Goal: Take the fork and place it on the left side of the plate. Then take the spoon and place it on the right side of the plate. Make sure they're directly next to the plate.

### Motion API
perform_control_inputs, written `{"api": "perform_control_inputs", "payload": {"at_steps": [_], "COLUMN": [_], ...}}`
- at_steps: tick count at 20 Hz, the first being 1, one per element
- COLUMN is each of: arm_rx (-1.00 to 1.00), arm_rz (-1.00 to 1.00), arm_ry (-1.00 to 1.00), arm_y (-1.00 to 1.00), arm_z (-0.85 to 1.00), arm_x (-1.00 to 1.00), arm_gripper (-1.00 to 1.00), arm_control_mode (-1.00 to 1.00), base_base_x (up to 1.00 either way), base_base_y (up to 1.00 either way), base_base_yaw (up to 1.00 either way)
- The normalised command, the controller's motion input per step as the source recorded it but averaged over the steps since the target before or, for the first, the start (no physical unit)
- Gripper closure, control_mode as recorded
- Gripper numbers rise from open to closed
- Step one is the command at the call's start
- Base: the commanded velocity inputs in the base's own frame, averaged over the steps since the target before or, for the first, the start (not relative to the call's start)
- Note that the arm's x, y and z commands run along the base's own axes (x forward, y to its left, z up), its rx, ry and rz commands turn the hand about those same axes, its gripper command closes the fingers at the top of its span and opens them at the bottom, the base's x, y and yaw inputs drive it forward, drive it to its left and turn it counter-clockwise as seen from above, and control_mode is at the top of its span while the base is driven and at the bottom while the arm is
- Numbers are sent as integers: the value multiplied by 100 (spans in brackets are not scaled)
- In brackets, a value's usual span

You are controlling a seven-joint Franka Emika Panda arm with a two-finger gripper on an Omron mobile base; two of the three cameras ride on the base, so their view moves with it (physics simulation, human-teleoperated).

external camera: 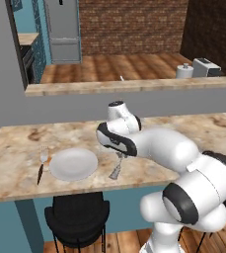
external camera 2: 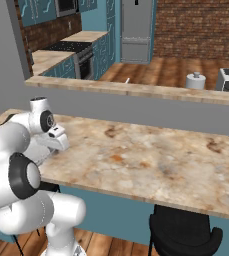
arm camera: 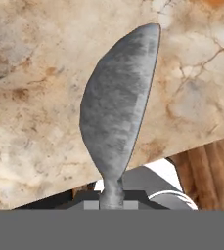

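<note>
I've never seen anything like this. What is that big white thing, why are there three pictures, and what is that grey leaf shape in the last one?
The white thing is a robot arm on a driving base, in a computer-drawn kitchen. Two pictures come from cameras on the base, looking over the arm from its left and from its right. The third comes from a camera on its hand.

On the marble counter lies a round plate, with a brown-handled fork close beside its left edge.

The grey leaf shape is a spoon, seen up close. The arm's tool is shut on its handle, and the spoon is held bowl-up just right of the plate; whether it touches the counter I cannot tell.
</note>
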Motion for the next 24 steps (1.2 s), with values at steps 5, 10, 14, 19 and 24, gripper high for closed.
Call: {"api": "perform_control_inputs", "payload": {"at_steps": [5, 10, 14, 19, 24], "arm_rx": [0, 0, 0, 0, 3], "arm_rz": [-5, -7, -10, -9, -8], "arm_ry": [-15, -16, -13, -9, 0], "arm_y": [0, 16, 29, 29, 12], "arm_z": [-18, -40, -43, -32, -13], "arm_x": [99, 85, 72, 55, 13], "arm_gripper": [100, 100, 100, 100, 100], "arm_control_mode": [-100, -100, -100, -100, -100], "base_base_x": [0, 0, 0, 0, 0], "base_base_y": [0, 0, 0, 0, 0], "base_base_yaw": [0, 0, 0, 0, 0]}}
